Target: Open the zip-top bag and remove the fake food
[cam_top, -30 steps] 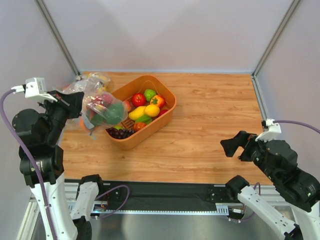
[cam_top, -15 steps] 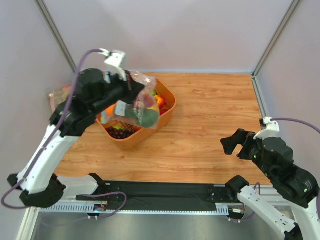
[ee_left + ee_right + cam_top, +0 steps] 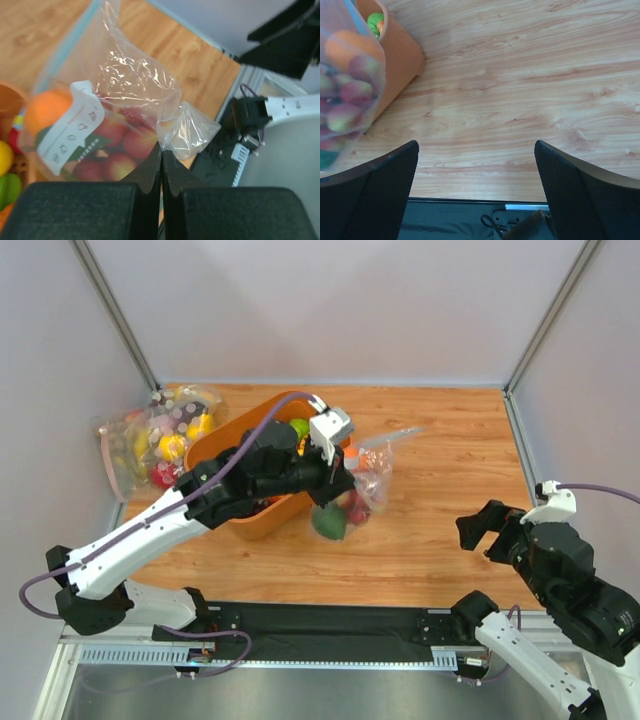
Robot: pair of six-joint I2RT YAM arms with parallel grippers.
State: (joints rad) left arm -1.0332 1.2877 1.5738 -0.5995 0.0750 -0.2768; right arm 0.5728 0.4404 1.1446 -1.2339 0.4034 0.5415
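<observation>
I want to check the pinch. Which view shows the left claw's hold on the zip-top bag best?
Left wrist view: it shows the left claw shut on a fold of the zip-top bag. Top external shows the bag beside the orange basket, the pinch hidden by the arm. Right wrist catches only the bag's side.

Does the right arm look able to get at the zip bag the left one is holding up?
Probably yes. The right tool is open, and only bare table lies between it and the zip-top bag, which is pinched in the shut left tool beside the orange basket.
</observation>
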